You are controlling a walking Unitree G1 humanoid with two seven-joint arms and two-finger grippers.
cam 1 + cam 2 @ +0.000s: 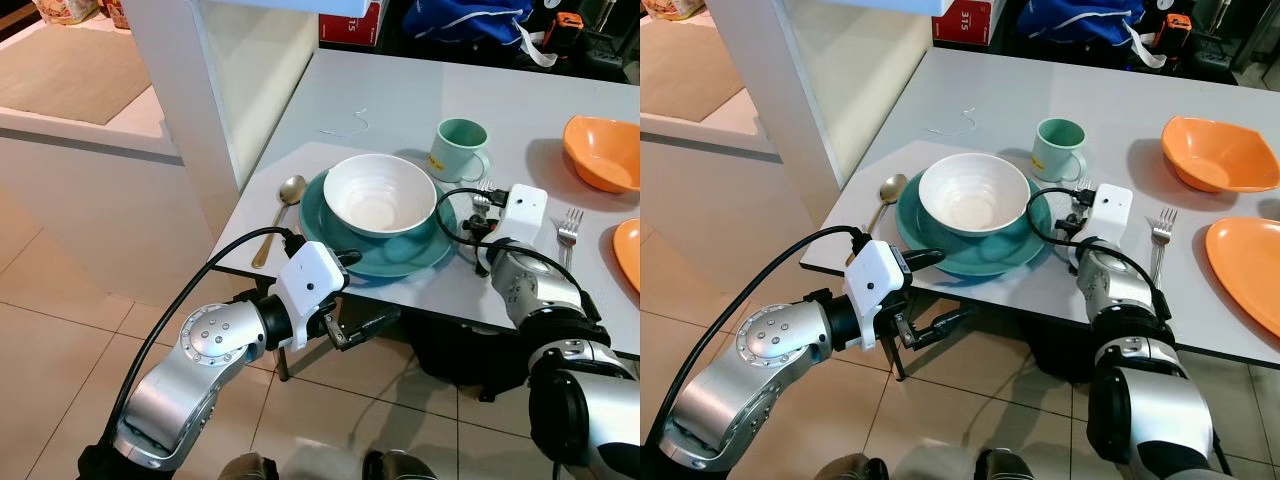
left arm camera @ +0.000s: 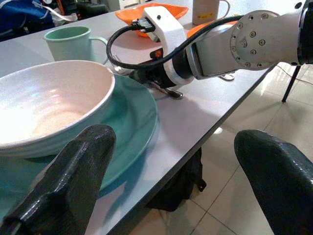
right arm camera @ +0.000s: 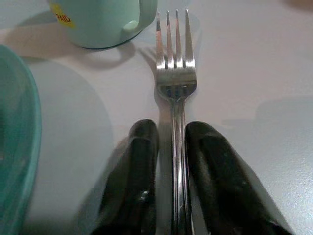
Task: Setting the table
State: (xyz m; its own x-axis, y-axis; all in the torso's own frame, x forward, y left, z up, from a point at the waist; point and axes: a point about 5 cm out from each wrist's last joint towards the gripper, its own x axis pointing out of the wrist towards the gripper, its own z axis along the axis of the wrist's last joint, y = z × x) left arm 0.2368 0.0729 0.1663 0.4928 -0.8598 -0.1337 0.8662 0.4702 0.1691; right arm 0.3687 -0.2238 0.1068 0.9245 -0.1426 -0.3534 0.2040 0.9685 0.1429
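A white bowl [image 1: 380, 193] sits on a teal plate [image 1: 420, 255] near the front edge of the grey table [image 1: 400, 95]. Left of the plate lies a gold spoon [image 1: 280, 215], and a mint mug [image 1: 460, 148] stands behind it. My right gripper [image 3: 171, 129] rests on the table just right of the plate, its fingers on either side of the handle of a fork [image 3: 176, 73] that lies flat with its tines toward the mug. My left gripper [image 1: 365, 292] hangs open at the table's front edge before the plate, one finger [image 2: 73, 176] level with the rim and the other below the tabletop.
A second fork [image 1: 568, 228] lies further right, beside an orange plate [image 1: 630, 250]. An orange bowl [image 1: 605, 152] sits at the back right. A white pillar [image 1: 180, 80] stands close to the table's left corner. Tiled floor lies below.
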